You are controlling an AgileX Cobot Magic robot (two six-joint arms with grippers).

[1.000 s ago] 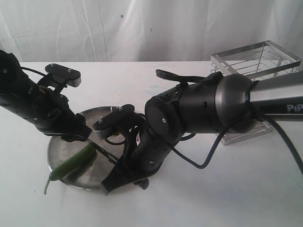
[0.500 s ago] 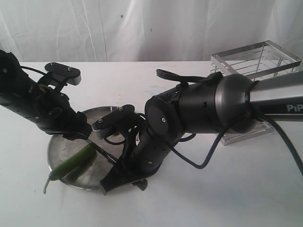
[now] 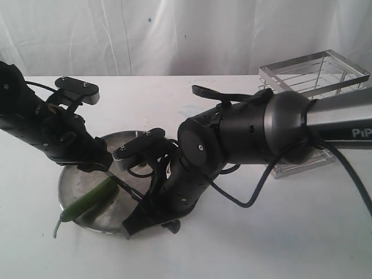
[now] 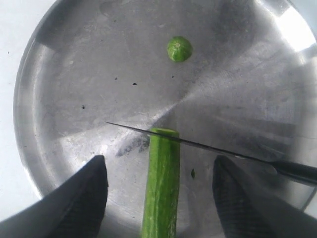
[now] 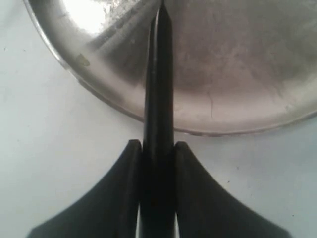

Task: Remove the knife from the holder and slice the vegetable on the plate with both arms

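On the plate [image 4: 59, 74], the knife [image 4: 208, 147], clenched in the right hand [image 5: 157, 145], lies crosswise over the cut end of the vegetable [image 4: 161, 193]; the left hand [image 4: 159, 163] straddles its length, released, touching neither side.

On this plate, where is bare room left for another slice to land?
Bare steel: the plate's stretch past the knife, around the cut end piece. Crowded: on the knife's other side, where the vegetable lies between the left hand's fingers.
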